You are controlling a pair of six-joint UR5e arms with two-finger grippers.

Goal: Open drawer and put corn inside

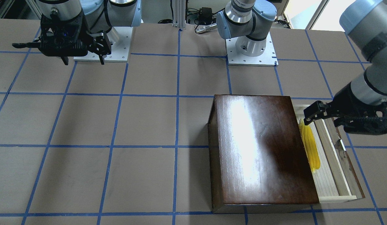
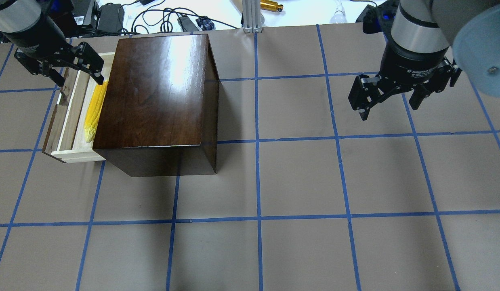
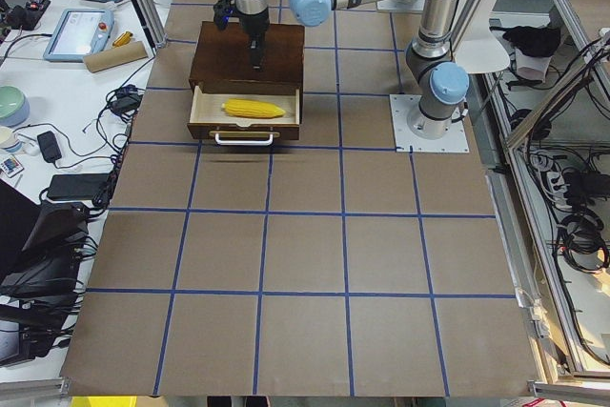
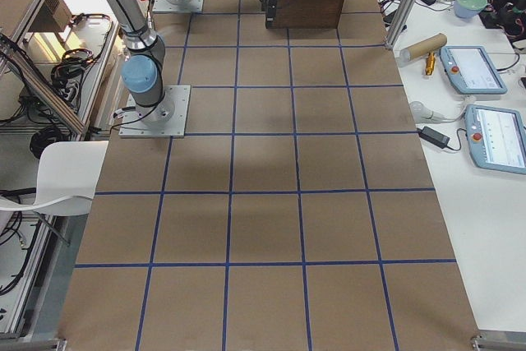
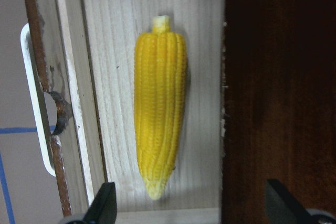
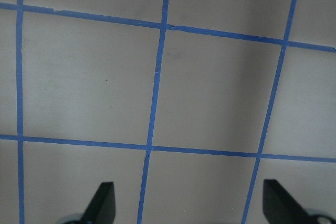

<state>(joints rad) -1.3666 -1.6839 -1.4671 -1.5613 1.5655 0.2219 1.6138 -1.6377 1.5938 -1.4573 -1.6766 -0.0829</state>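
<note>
Toward the table's (image 2: 274,182) right edge, your right gripper (image 2: 389,111) hangs with fingers apart. At the far left corner, your corn (image 2: 94,113) lies inside the pulled-out drawer (image 2: 66,117), left gripper (image 2: 79,81) spread above.

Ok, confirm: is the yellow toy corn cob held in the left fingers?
No, the yellow toy corn cob lies loose in the pale wooden drawer, the left fingers spread clear of it.
</note>
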